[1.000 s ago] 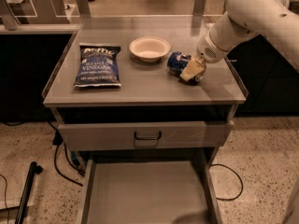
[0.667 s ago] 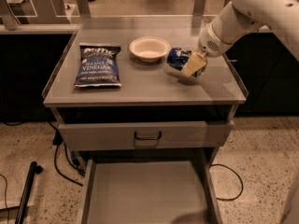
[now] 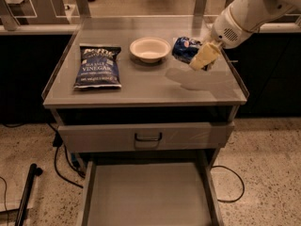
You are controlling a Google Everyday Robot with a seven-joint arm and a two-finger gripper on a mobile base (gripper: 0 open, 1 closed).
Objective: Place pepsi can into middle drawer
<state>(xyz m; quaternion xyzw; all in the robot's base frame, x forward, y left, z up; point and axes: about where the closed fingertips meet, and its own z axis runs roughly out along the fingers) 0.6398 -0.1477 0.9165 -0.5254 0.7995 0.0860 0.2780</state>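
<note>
The pepsi can (image 3: 184, 48), blue with a red-and-white logo, lies tilted on its side in my gripper (image 3: 199, 56). The gripper is shut on the can's right end and holds it a little above the right part of the cabinet top (image 3: 141, 81); a shadow falls on the top below it. One cream finger (image 3: 205, 55) shows in front of the can. The middle drawer (image 3: 148, 197) stands pulled out at the bottom of the view, a wide grey metal floor with low side walls and nothing in it.
A white bowl (image 3: 149, 48) sits just left of the can. A dark blue chip bag (image 3: 97, 66) lies at the left of the top. A closed drawer front with a black handle (image 3: 148, 136) sits above the open drawer. Cables run on the floor on both sides.
My gripper has risen off the cabinet top with the pepsi can in it and shifted slightly back and right. The bowl, the chip bag and the drawers have not moved.
</note>
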